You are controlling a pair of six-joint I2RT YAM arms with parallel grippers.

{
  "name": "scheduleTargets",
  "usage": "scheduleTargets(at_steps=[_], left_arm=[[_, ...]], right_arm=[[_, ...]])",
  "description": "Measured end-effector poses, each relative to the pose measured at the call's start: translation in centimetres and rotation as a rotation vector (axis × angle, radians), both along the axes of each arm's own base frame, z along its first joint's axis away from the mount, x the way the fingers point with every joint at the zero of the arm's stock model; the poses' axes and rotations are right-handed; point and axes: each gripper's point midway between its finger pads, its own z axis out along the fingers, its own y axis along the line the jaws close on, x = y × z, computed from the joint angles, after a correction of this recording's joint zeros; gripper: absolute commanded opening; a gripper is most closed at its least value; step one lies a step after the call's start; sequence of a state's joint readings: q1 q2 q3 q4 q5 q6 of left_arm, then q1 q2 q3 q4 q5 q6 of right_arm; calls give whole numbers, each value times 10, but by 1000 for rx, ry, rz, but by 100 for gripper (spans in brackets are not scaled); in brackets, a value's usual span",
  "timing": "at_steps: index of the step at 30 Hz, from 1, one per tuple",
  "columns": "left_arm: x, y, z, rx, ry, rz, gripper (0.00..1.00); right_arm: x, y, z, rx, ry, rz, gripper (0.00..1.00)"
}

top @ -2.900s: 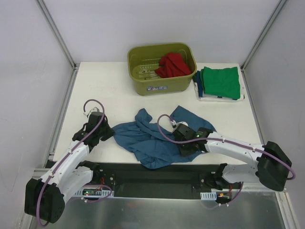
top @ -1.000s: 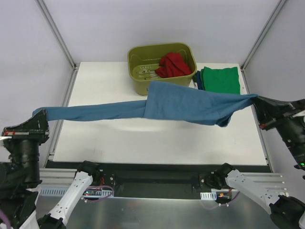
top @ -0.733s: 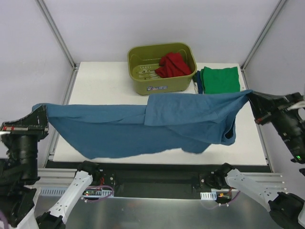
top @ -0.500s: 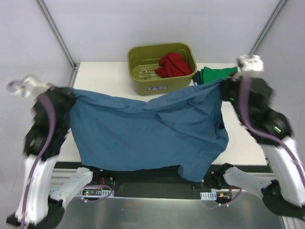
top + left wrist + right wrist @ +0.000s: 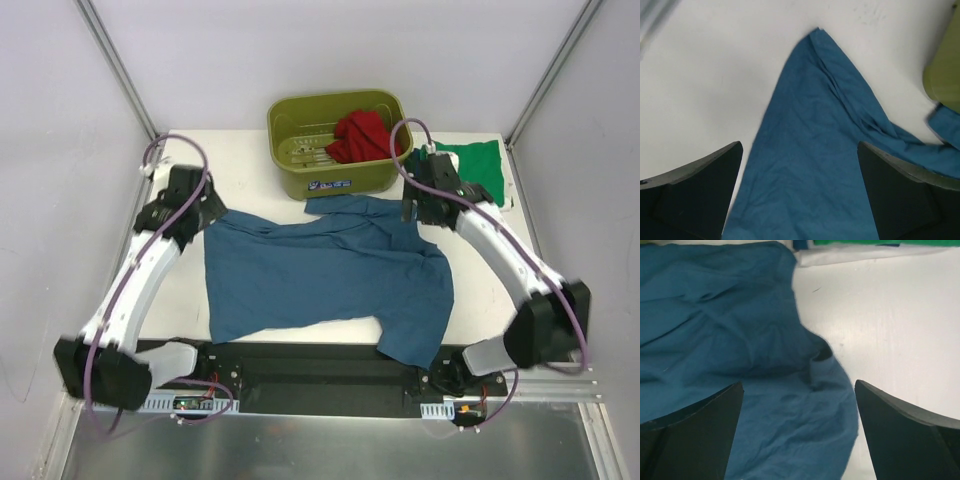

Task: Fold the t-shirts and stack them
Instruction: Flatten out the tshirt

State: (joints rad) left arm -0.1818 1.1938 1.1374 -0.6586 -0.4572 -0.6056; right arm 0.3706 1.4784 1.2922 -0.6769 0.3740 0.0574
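Observation:
The teal-blue t-shirt [image 5: 320, 275] lies spread on the white table, its lower right part reaching the near edge. My left gripper [image 5: 200, 218] hovers open over the shirt's far left corner [image 5: 810, 165], nothing between its fingers. My right gripper [image 5: 416, 212] hovers open over the far right corner, where the cloth [image 5: 730, 340] is bunched. A bright green t-shirt [image 5: 470, 170] lies folded at the back right; its edge [image 5: 865, 242] shows in the right wrist view. A red t-shirt [image 5: 362, 135] sits crumpled inside the tub.
The olive-green tub [image 5: 283, 110] stands at the back centre, just beyond the teal shirt's far edge; its corner [image 5: 945, 75] shows in the left wrist view. White cloth [image 5: 510, 195] lies under the green shirt. Metal frame posts rise at both back corners.
The teal shirt, held stretched in the air between both grippers, has come down flat onto the table. Both grippers have opened and let go of it.

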Motion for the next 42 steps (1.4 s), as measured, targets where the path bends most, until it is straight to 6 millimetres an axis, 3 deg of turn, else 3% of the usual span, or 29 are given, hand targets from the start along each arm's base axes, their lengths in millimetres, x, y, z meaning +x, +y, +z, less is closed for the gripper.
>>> scheduleTargets(at_steps=[2,4,6,10,12,14,19,22,33,38,42], left_arm=[[-21,-5,1,-67,-55,-10,99],[-41,-12,-10,-124,-66,-27,99],[-55,-21,-32,-182,-39,-49,99],[-91,-40,-104,-289,121,-87,99],[-105,-48,-128,-339,172,-101,99],[-114,-55,-144,-381,202,-116,99],[-107,-67,-159,-435,221,-134,99],[-100,-67,-173,-421,267,-117,99],[-34,-52,-177,-290,293,-36,99],[-5,-51,-170,-269,282,-38,99],[7,-52,-148,-271,214,-61,99]], right_arm=[[-21,5,9,75,-57,22,97],[-48,12,7,148,-73,53,97],[-72,23,-13,205,-43,93,97],[-122,48,-88,271,171,163,97],[-148,49,-121,269,295,159,97],[-159,47,-136,264,361,137,97],[-149,53,-148,252,404,114,97],[-128,61,-148,241,405,104,97],[-59,75,-143,310,365,45,97],[-42,74,-136,313,342,57,97],[-34,75,-113,329,279,91,97]])
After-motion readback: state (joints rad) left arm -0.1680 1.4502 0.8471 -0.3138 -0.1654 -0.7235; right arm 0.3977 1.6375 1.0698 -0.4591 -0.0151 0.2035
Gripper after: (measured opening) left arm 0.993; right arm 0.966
